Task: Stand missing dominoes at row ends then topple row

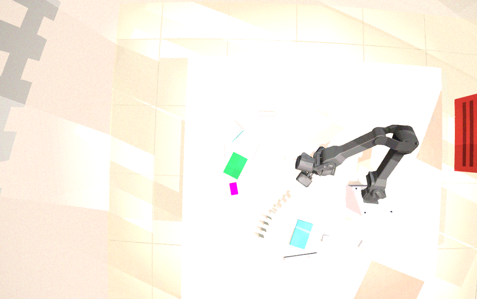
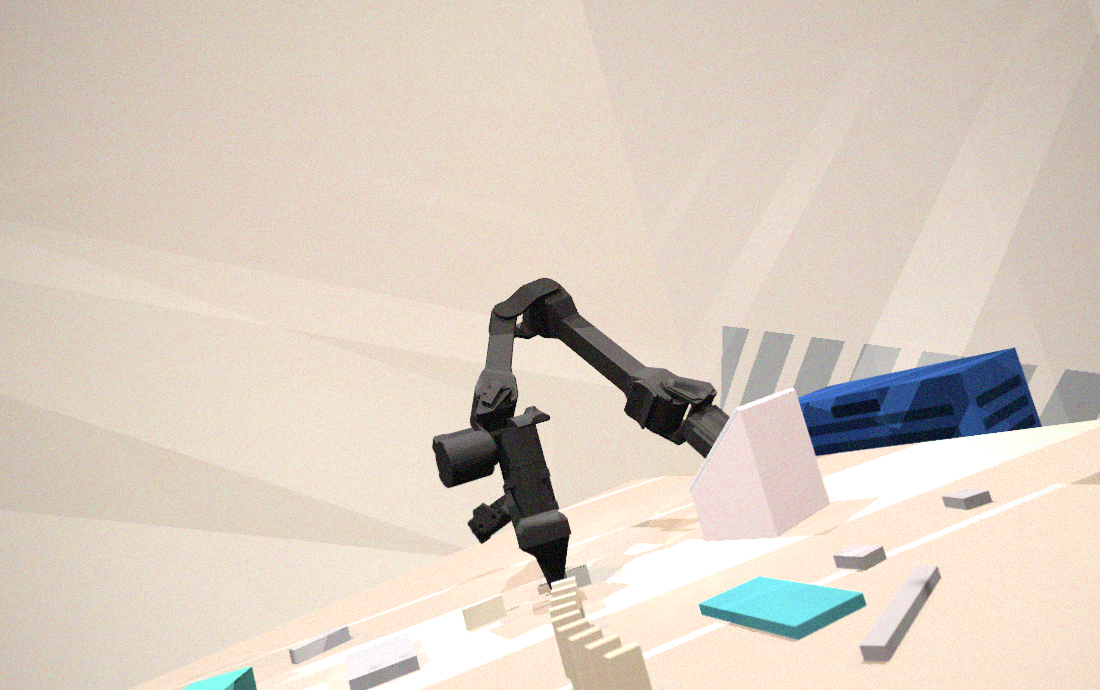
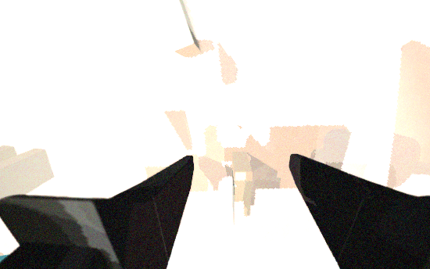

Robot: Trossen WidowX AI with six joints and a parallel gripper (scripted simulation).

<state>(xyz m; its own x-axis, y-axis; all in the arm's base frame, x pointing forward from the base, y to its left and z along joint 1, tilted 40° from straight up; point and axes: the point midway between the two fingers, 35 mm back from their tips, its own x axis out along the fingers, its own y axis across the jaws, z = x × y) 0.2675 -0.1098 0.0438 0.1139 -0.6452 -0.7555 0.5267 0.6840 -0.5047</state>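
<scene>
A curved row of pale standing dominoes [image 1: 272, 213] [image 2: 589, 638] runs across the table; its near end shows at the left edge of the wrist view [image 3: 12, 166]. My gripper [image 1: 303, 179] [image 2: 554, 572] [image 3: 241, 160] points down at the table just past the far end of the row. Its fingers stand apart and grip nothing. A small pale block [image 3: 242, 177] lies on the table between and beyond the fingertips; glare washes out its outline. In the exterior view the fingertips almost touch the table beside the last domino.
A white wedge [image 2: 756, 480] stands by the arm's base. A cyan tile [image 1: 301, 233] [image 2: 782, 604], a green tile [image 1: 235, 165], a magenta tile [image 1: 233, 188], a grey bar [image 1: 299, 255] [image 2: 899, 612] and small grey blocks [image 2: 859, 557] lie around. A red and blue crate [image 1: 472, 135] [image 2: 915, 407] stands off the table.
</scene>
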